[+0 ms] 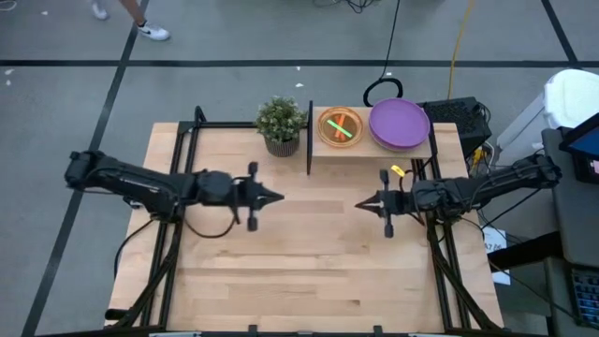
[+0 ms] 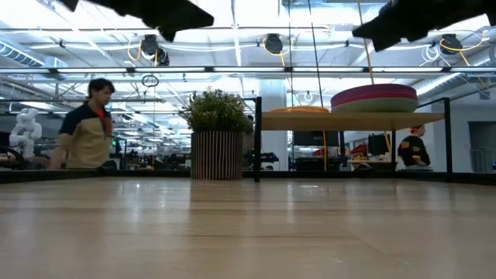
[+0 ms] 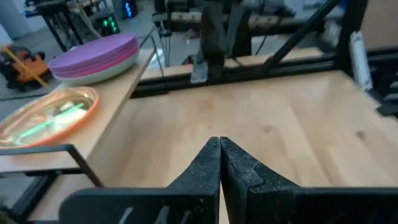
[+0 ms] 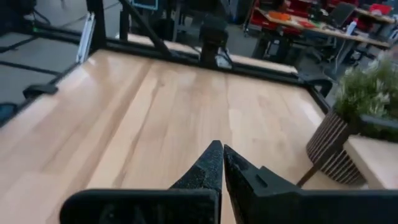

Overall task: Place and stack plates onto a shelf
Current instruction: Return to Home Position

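Observation:
The shelf (image 1: 370, 150) stands at the table's far edge on its black frame. On it rest two stacks of plates: larger opaque ones with a purple plate on top (image 1: 400, 124) (image 3: 96, 55) (image 2: 374, 98), and smaller translucent ones with an orange plate on top (image 1: 341, 127) (image 3: 50, 116), a thin lime stick lying in it. My left gripper (image 1: 281, 197) (image 3: 219, 144) hovers shut over the table's middle, pointing right. My right gripper (image 1: 358, 203) (image 4: 222, 148) hovers shut, facing it, pointing left. Both are empty.
A potted green plant (image 1: 281, 124) (image 2: 217, 139) (image 4: 367, 93) stands at the far edge just left of the shelf's black upright edge (image 1: 310, 139). Bare wooden tabletop (image 1: 309, 271) lies below and in front of both grippers. A person (image 2: 87, 128) shows in the room beyond.

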You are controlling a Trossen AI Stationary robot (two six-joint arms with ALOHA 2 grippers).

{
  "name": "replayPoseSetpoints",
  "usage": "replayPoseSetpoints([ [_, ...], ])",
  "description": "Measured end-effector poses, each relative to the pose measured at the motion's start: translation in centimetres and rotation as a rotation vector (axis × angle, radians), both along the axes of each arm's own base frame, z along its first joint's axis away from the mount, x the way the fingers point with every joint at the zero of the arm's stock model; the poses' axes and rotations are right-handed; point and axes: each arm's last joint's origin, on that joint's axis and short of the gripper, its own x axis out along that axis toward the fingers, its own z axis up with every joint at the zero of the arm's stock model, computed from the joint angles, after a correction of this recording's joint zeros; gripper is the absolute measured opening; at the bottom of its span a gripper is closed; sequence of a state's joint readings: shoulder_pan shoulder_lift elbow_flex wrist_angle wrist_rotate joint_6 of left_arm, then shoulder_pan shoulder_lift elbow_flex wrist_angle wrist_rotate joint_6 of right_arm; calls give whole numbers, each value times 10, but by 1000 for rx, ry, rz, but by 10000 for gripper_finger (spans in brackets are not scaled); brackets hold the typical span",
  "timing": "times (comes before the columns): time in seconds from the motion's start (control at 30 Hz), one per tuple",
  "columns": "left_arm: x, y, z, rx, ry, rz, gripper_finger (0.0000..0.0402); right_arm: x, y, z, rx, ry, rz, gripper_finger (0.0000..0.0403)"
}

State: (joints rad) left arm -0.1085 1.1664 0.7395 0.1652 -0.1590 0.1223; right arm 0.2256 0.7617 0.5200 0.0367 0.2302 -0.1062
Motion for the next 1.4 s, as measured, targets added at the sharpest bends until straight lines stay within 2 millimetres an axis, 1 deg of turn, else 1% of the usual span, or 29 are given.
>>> replayPoseSetpoints([
  [0.13, -23, -5, -15, -62, -56, -20, 3, -5, -2, -18, 6, 27, -11, 0],
  [0.2, -34, -6, -21, -93, -70, -22, 3, -8, -3, -27, 27, 16, -16, 0],
  [0.27, -44, -6, -32, -110, -66, -21, 3, -10, -3, -35, 61, -10, -22, 0],
  [0.4, -62, -4, -53, -141, -97, -4, 3, -18, -5, -62, 101, -34, -30, 0],
  [0.5, -74, -1, -69, -152, -115, 18, 3, -24, -6, -75, 108, -76, -27, 0],
  [0.6, -82, 0, -79, -151, -126, 16, 3, -29, -7, -88, 105, -68, -25, 0],
  [0.73, -90, 2, -92, -151, -101, 20, 3, -34, -7, -95, 108, -69, 0, 0],
  [1.03, -98, 3, -110, -168, -57, 35, 3, -36, -8, -94, 129, -83, -2, 0],
  [1.27, -106, 5, -113, -168, -85, 41, 3, -37, -8, -96, 137, -61, -6, 0],
  [1.4, -114, 6, -120, -164, -96, 40, 3, -38, -8, -97, 136, -56, -7, 0],
])
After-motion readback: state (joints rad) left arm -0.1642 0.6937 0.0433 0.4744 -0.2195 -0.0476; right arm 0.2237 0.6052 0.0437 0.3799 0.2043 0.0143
